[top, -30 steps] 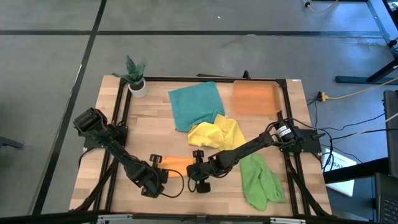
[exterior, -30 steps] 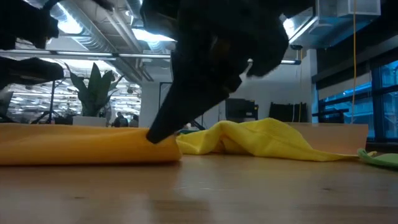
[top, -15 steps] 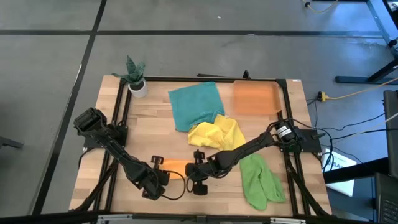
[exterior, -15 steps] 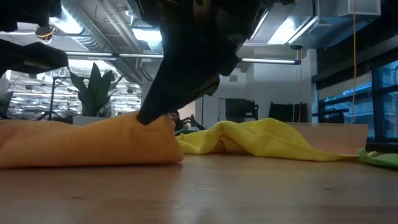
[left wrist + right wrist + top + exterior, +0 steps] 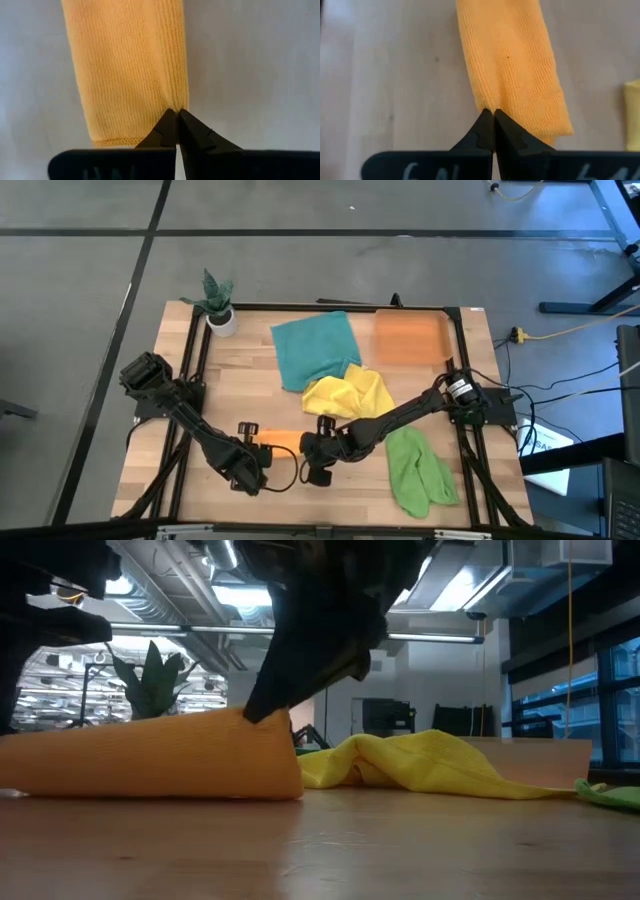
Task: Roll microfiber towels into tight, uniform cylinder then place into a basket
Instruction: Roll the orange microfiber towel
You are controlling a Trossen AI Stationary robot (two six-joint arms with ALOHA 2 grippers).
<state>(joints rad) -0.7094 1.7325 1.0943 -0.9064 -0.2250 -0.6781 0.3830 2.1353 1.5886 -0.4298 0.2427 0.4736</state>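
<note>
The orange towel (image 5: 280,441) hangs near the table's front edge as a thick, partly rolled band, its underside just off the wood (image 5: 150,755). My left gripper (image 5: 252,452) is shut on it at its left end and my right gripper (image 5: 306,450) at its right end. In the low view the right gripper's dark fingers (image 5: 262,708) come down onto the band's top at its right end. The yellow towel (image 5: 350,395) lies crumpled behind it, the teal towel (image 5: 315,350) lies flat farther back, and the light green towel (image 5: 418,470) lies at the right front. The orange basket (image 5: 410,338) stands at the far right. My left gripper pinches a small pucker of cloth at the ribbed long edge (image 5: 173,100) of the orange towel, close to its left end, between its two fingertips. The fingers point steeply down. The towel is held just off the table. My right gripper pinches a fold on the orange towel's top (image 5: 490,102), near its right end, between its two fingertips. The fingers slant down from the right. The cloth is drawn up under them (image 5: 248,718) and the towel's underside is off the table.
A white pot with a green plant (image 5: 218,305) stands at the far left corner. A black frame (image 5: 190,380) runs along the table's edges. Bare wood shows at the left and along the near edge in front of the orange towel.
Both grippers have risen a little, staying shut on the orange towel. The right gripper has also rolled about its own line. The towel's top has been drawn up, so it stands taller and rounder than a second ago; its underside has lifted off the table.
</note>
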